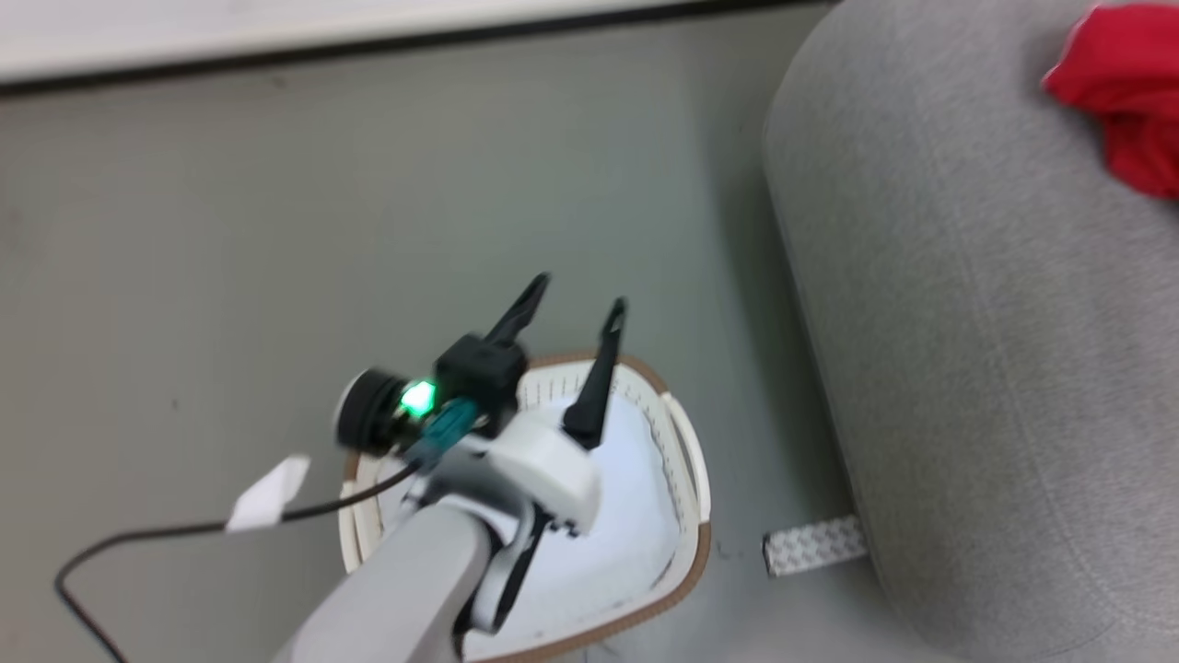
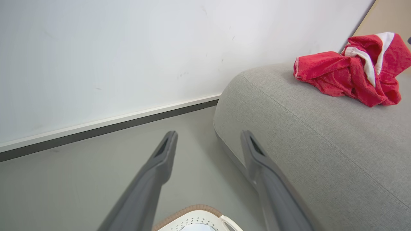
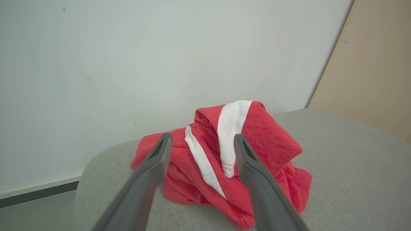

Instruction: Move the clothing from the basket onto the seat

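Well, from the head view we see our left gripper (image 1: 578, 295) with its two dark fingers spread apart and nothing between them. Under those fingers stands the basket (image 1: 686, 571), its brown rim just below the fingertips, with a pale pad (image 1: 626, 516) lying inside it. Well off to the right of the fingers rises the grey seat (image 1: 967, 368), and the red clothing (image 1: 1124, 101) rests on its far right part, well apart from the fingertips.

From the left wrist view, the left gripper (image 2: 209, 134) is again spread wide and empty. The rim of the basket (image 2: 196, 218) shows between the finger bases; the seat (image 2: 305, 144) runs behind the right finger, and the clothing (image 2: 346, 75) lies bunched on it, beyond and to the right of that fingertip.

From the right wrist view, our right gripper (image 3: 203, 137) has its fingers parted, holding nothing. The clothing (image 3: 266, 141), red with white stripes, sits crumpled on the seat (image 3: 337, 160) just beyond both fingertips.
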